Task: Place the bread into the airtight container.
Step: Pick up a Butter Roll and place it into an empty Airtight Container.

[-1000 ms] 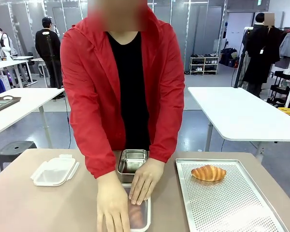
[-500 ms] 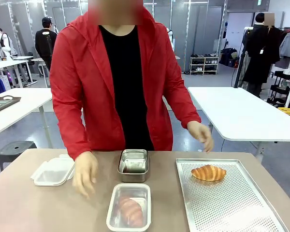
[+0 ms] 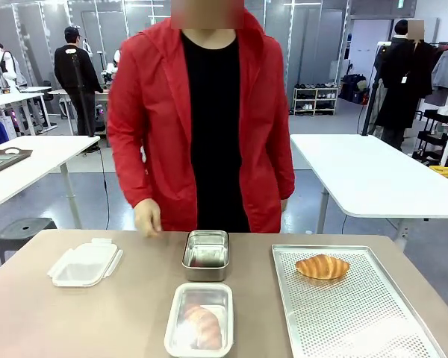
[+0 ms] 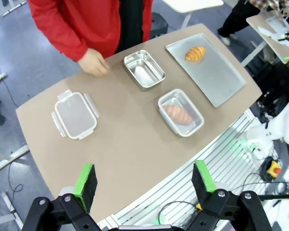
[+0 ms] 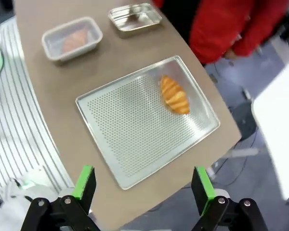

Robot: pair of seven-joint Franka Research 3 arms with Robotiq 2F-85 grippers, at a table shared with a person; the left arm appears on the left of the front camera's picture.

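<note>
Bread (image 5: 175, 95) lies well below my right claw (image 5: 142, 169), whose fingers stand wide apart on nothing. My left claw (image 4: 143, 166) gapes likewise, high over the table (image 4: 125, 144). That bread rests on the perforated tray (image 5: 135, 130). Another piece lies in the clear container (image 3: 199, 319), just beside the steel tin (image 3: 206, 250).
</note>
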